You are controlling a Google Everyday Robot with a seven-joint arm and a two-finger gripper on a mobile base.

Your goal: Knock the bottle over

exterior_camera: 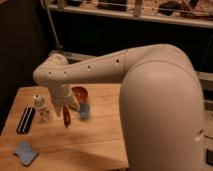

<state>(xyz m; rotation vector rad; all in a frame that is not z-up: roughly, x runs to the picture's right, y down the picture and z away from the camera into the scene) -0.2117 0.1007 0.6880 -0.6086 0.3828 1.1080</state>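
Note:
The bottle [40, 106] is small and clear with a white cap. It stands upright on the left part of the wooden table [95, 142]. My gripper [68, 103] hangs from the white arm [100, 67] just right of the bottle, above a slim red object [66, 116]. A small gap shows between the gripper and the bottle. The arm's wrist hides part of the table behind it.
A blue cup [84, 111] stands right of the slim red object. A red-orange bowl [80, 93] sits behind it. A black flat object [25, 120] lies at the table's left edge. A blue-grey sponge [25, 152] lies at the front left corner.

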